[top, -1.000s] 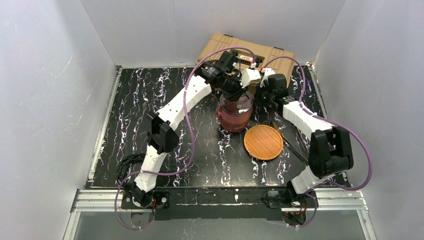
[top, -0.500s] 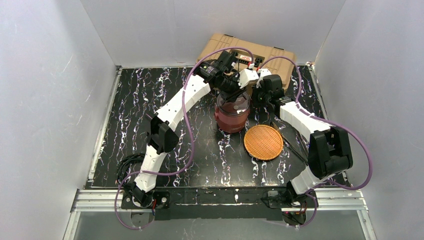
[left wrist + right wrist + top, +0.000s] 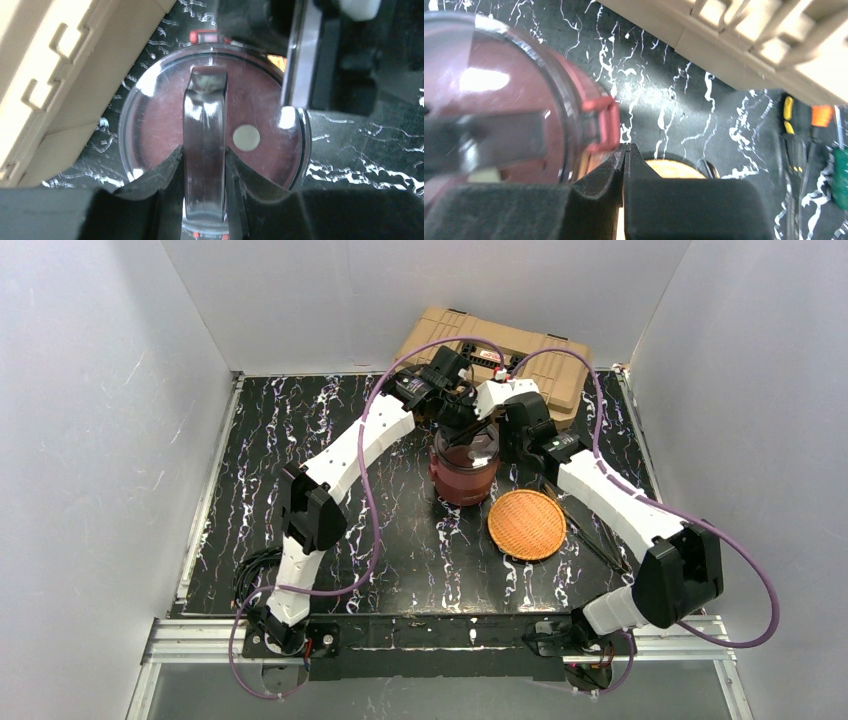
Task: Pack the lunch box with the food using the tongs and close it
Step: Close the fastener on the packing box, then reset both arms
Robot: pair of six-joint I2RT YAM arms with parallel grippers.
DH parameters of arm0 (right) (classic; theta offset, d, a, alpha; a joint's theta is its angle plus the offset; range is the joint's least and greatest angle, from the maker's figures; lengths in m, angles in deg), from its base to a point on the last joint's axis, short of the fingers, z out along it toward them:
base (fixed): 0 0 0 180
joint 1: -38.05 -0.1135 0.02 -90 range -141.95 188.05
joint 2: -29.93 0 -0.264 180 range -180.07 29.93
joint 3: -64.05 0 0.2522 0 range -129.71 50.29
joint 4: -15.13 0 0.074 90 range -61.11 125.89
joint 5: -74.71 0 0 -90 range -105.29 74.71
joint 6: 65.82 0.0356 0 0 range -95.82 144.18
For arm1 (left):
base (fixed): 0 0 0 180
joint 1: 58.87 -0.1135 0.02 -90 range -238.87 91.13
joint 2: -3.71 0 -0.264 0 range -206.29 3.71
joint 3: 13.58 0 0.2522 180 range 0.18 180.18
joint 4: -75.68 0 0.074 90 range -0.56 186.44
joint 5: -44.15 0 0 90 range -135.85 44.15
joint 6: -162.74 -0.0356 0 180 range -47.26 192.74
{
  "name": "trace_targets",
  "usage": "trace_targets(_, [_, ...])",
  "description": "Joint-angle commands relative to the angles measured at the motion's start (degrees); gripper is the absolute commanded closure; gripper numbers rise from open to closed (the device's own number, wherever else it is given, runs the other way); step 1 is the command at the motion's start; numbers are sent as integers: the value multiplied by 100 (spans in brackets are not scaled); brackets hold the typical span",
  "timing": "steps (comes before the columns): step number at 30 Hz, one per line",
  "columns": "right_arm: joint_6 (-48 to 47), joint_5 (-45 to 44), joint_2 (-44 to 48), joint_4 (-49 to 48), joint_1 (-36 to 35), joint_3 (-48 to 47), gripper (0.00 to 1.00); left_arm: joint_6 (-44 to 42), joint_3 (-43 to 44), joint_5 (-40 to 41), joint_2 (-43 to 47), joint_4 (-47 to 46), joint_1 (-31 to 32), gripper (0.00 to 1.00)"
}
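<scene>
The lunch box was seen far back on the worktop, lid on, its clasp held lengthways in the part-closed left jaws, while the right jaws were shut, empty, just beside its red latch.

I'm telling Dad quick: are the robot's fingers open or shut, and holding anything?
Left gripper: fingers closed on the metal clasp.
Right gripper: fingers shut, holding nothing.

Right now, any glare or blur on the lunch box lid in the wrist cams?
Left wrist: lid sharp, glare spots on its rim and the clasp band. Right wrist: lid and band blurred, one white glare patch. Top external: even light.
</scene>
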Motion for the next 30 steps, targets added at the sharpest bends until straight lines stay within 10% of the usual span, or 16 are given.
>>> trace_targets(1, [265,-464,298,336,-377,-224,84,69,-352,277,-488,-60,169,84])
trace_targets(11, [462,-55,896,373,355,-18,62,560,-227,135,-165,-308,73,51])
trace_targets(18, [375,1287,1155,43,1382,299,25,1311,-235,-195,435,-766,-72,2])
trace_targets(23, [207,2210,1310,-374,2092,538,2,2339,-656,-253,1083,-1143,-364,2])
trace_targets(30, [45,2194,2024,-1532,2392,1287,2,4244,-2677,256,2723,-1999,-1550,2])
